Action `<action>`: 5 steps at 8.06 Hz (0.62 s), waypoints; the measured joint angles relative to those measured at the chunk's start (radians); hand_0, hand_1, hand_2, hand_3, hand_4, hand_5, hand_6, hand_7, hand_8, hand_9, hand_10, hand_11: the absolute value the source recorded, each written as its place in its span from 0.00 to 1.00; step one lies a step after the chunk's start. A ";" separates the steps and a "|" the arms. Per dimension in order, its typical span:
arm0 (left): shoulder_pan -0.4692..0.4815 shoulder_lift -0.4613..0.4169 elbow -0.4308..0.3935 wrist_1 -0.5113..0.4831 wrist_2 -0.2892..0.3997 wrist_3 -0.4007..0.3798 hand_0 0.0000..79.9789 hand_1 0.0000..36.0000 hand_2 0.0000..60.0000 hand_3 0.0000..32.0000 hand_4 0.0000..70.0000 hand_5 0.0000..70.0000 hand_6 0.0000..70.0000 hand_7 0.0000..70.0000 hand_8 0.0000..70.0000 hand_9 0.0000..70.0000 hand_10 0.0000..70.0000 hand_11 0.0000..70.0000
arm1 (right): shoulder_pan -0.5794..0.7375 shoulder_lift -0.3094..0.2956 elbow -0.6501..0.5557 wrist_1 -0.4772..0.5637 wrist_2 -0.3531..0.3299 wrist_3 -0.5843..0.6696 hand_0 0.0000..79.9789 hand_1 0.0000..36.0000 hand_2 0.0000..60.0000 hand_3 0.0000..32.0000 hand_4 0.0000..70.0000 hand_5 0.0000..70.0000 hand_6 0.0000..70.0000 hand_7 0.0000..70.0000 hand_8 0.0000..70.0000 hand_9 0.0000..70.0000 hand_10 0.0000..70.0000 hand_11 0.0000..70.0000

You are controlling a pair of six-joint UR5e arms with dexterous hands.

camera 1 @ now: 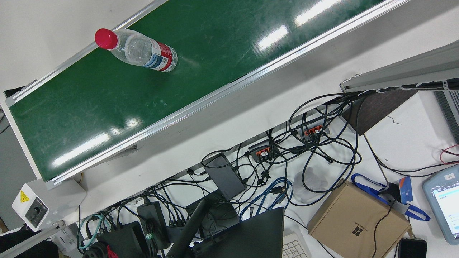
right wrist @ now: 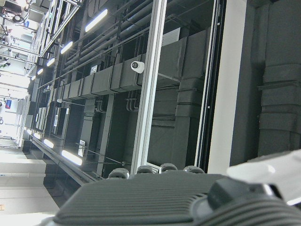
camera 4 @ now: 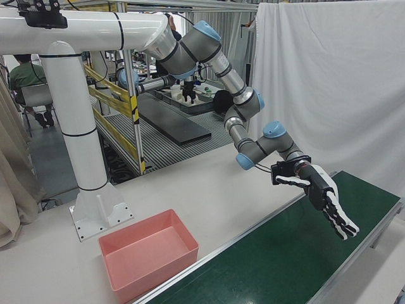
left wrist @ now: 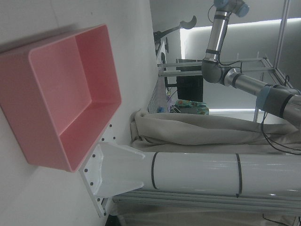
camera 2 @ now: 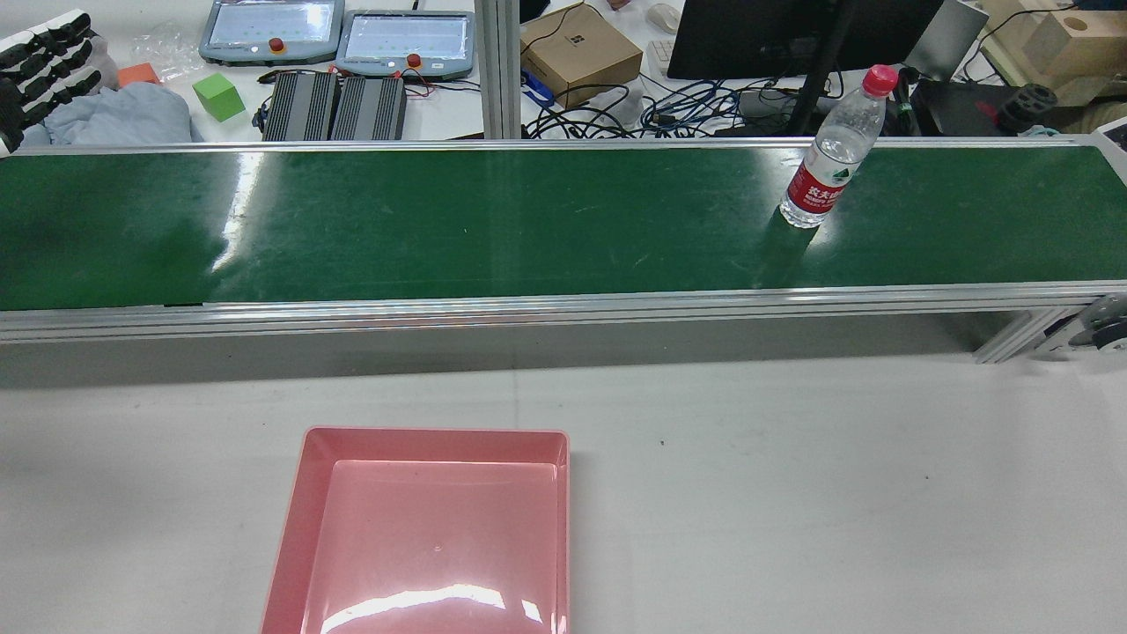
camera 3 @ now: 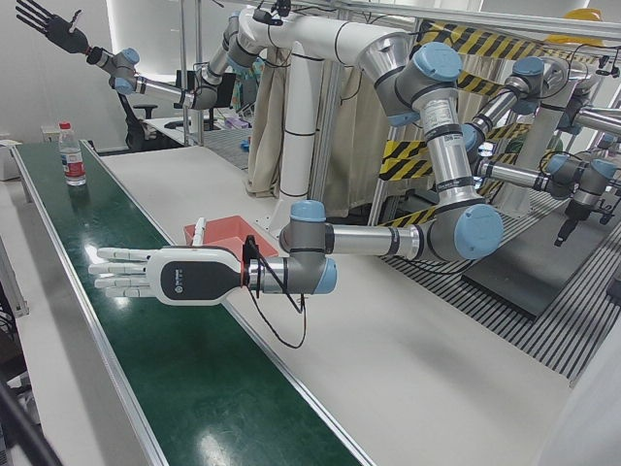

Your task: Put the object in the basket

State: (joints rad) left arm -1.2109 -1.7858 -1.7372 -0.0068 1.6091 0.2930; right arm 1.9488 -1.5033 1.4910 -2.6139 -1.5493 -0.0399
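One water bottle (camera 2: 832, 158) upright on the green conveyor belt (camera 2: 493, 220), one empty pink basket (camera 2: 290, 519) on the white table (camera 2: 792, 484), two hands, left hand (camera 3: 160, 276) flat with fingers spread over the belt holding nothing, right hand (camera 3: 49, 24) raised, fingers splayed, empty.

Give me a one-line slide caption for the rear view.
Water bottle stands upright on the green conveyor; empty pink basket waits on the near table.

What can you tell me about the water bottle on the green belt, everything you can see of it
The water bottle is clear plastic with a red cap and a red-and-white label around its lower half; whether it holds water I cannot tell. It stands upright, capped, on the green conveyor belt, towards the right end in the rear view, nearer the belt's far rail. Only the belt touches it; no hand is near.
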 measured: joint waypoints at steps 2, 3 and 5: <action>-0.001 0.000 -0.001 0.000 0.000 0.000 0.60 0.09 0.00 0.00 0.15 0.06 0.01 0.00 0.01 0.00 0.05 0.09 | 0.000 0.000 0.000 0.000 0.000 0.000 0.00 0.00 0.00 0.00 0.00 0.00 0.00 0.00 0.00 0.00 0.00 0.00; -0.001 0.000 -0.001 0.001 0.000 0.000 0.60 0.09 0.00 0.00 0.15 0.07 0.01 0.00 0.01 0.00 0.05 0.09 | 0.000 0.000 0.000 0.000 0.000 0.000 0.00 0.00 0.00 0.00 0.00 0.00 0.00 0.00 0.00 0.00 0.00 0.00; -0.001 0.001 -0.001 0.000 -0.001 0.000 0.60 0.09 0.00 0.00 0.15 0.08 0.01 0.00 0.02 0.00 0.05 0.09 | -0.001 0.000 0.000 0.000 0.000 0.000 0.00 0.00 0.00 0.00 0.00 0.00 0.00 0.00 0.00 0.00 0.00 0.00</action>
State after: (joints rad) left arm -1.2118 -1.7848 -1.7380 -0.0072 1.6086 0.2930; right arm 1.9482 -1.5033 1.4910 -2.6139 -1.5493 -0.0399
